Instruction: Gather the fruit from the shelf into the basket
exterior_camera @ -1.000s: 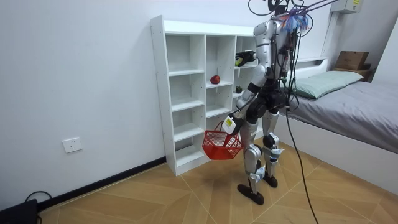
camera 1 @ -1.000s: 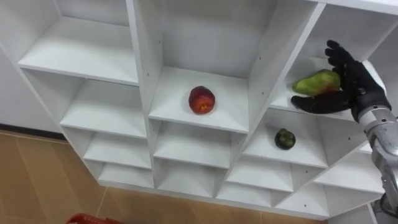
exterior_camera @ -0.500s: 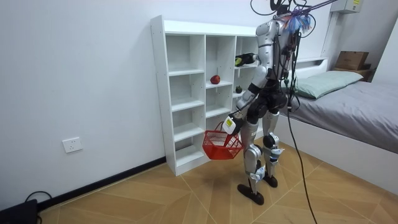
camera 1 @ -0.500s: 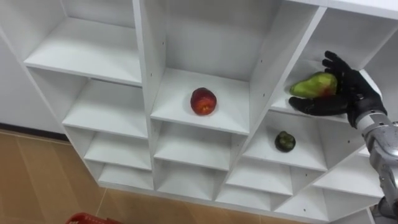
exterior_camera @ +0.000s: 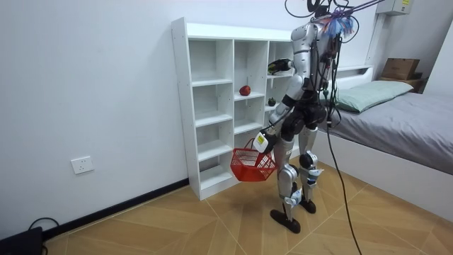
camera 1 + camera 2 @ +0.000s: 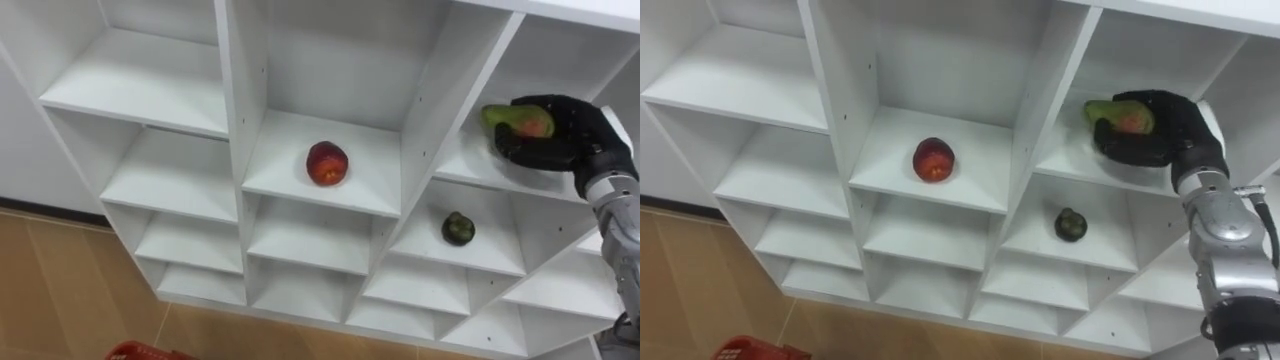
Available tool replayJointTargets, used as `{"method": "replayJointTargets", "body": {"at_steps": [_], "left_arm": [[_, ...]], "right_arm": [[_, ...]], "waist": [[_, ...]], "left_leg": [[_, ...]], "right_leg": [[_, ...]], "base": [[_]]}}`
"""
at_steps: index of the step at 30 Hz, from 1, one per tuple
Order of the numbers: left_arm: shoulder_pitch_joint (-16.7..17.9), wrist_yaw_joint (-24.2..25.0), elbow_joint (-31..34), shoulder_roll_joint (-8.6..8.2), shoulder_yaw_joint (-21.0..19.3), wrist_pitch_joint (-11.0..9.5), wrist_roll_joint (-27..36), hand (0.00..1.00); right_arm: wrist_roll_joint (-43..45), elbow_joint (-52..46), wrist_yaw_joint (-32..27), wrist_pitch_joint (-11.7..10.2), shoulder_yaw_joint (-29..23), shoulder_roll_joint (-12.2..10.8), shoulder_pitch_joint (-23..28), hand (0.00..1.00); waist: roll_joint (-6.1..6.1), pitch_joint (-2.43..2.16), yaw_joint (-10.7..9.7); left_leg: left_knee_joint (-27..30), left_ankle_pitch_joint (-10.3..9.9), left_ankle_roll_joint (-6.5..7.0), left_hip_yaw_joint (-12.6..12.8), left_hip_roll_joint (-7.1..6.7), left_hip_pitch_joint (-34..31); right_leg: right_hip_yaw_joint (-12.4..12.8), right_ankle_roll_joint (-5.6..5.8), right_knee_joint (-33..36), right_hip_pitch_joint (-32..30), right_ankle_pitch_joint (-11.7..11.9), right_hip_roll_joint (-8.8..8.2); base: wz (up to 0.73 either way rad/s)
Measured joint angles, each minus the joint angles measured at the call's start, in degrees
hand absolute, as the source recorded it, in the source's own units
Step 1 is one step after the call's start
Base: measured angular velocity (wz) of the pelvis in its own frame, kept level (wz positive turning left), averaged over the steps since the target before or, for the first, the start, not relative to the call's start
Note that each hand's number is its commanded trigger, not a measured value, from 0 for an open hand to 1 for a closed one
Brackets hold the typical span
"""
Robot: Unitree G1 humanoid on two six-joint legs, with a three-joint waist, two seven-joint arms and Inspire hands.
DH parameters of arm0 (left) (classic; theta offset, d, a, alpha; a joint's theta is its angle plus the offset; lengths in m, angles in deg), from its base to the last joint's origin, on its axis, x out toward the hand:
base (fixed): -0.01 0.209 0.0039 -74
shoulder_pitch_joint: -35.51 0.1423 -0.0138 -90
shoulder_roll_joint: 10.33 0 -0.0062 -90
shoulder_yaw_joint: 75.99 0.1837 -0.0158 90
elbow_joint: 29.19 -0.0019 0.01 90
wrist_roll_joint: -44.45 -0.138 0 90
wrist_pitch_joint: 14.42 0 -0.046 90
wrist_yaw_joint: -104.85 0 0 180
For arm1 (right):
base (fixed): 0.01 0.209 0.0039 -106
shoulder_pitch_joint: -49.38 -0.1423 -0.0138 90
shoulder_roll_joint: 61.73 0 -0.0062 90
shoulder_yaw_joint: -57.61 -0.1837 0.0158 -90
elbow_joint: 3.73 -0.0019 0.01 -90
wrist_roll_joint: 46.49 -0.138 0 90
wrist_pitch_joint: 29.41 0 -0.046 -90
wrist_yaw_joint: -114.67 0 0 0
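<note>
Pear [image 6: 520, 120]: green with a red blush, in the closet's [image 6: 420, 100] right column on the upper shelf, about 2 o'clock from the red apple [image 6: 327, 162]. Right hand [image 6: 562, 138] is on it, fingers and thumb curled around it, still closing. The apple sits alone in the middle column. Dark green fruit [image 6: 458, 228] is one shelf down, roughly 7 o'clock from the pear. Room view: the robot stands facing the closet with its right arm raised to the shelf, left hand [image 5: 262, 141] low at the red basket's [image 5: 252, 164] handle; can't tell its hold from here.
</note>
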Motion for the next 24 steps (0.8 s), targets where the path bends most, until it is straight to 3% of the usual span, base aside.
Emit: {"method": "replayJointTargets", "body": {"at_steps": [4, 17, 19, 24], "left_arm": [[-0.24, -0.04, -0.01, 0.00, 0.00, 0.00, 0.55, 1.00], [-1.79, 0.48, -0.05, -0.10, -0.16, 0.26, 0.43, 1.00], [-2.06, 0.49, 0.16, -0.10, -0.17, 0.18, 0.40, 1.00], [-3.18, 0.46, 0.15, -0.11, -0.23, -0.42, 0.45, 1.00]], "right_arm": [[0.72, -0.02, 0.10, 0.03, 0.66, 0.00, 0.00, 1.00], [2.84, -3.21, 0.68, 1.32, 2.14, 0.02, 0.24, 1.00], [4.58, -7.44, 0.87, 2.28, 2.11, 0.04, 1.63, 1.00], [7.22, -16.63, 2.28, 2.22, 2.11, -0.01, 6.84, 1.00]], "waist": [[-0.34, 0.22, 0.06], [-0.53, 0.19, -0.28], [-0.50, -0.02, -0.50], [-0.47, -0.14, -1.24]], "left_leg": [[0.01, 0.00, 0.00, 0.01, -0.01, 0.11], [-0.27, 0.00, 0.00, 0.18, 0.00, 0.04], [-0.15, 0.00, 0.00, 0.20, 0.01, -0.50], [0.08, 0.01, 0.00, 0.20, -0.04, -0.80]], "right_leg": [[0.03, 0.01, -0.03, 0.05, 0.00, -0.03], [0.68, 0.02, -0.06, -0.22, -0.01, 0.07], [0.66, 0.02, -0.05, -0.67, -0.01, 0.08], [0.59, 0.01, -0.07, -1.12, -0.01, -0.01]], "base": [[0.00], [-0.01], [0.00], [0.00]]}}
